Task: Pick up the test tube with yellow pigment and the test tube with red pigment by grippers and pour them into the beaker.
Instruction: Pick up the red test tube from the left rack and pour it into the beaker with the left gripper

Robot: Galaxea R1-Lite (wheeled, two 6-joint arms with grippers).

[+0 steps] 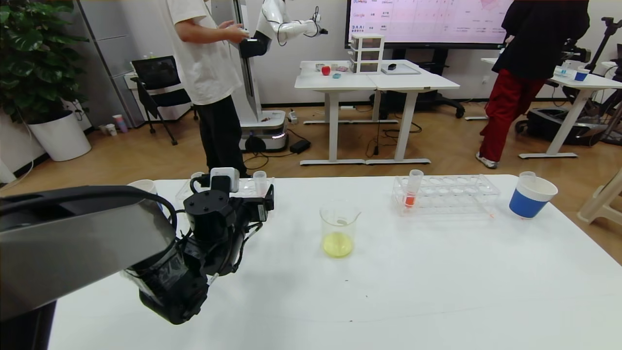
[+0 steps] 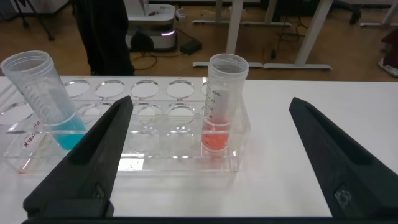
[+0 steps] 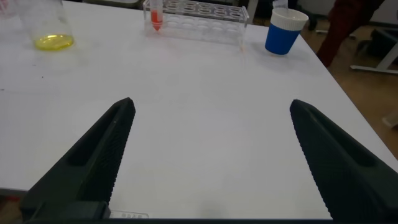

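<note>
The beaker point(image 1: 338, 228) stands mid-table with yellow liquid at its bottom; it also shows in the right wrist view point(image 3: 46, 28). The test tube with red pigment point(image 2: 222, 102) stands upright in the end hole of a clear rack point(image 2: 143, 155); its top shows in the head view point(image 1: 260, 182). My left gripper point(image 1: 265, 194) is open, its fingers point(image 2: 102, 149) wide on either side of that tube and short of it. My right gripper point(image 3: 208, 162) is open and empty over bare table, out of the head view. No tube with yellow liquid shows.
A cyan-liquid tube point(image 2: 46, 93) stands in the same rack. A second rack point(image 1: 444, 194) at the back right holds an orange-red tube point(image 1: 413, 189). A blue-and-white cup point(image 1: 532, 197) stands beyond it, and another cup point(image 1: 143, 186) at the back left.
</note>
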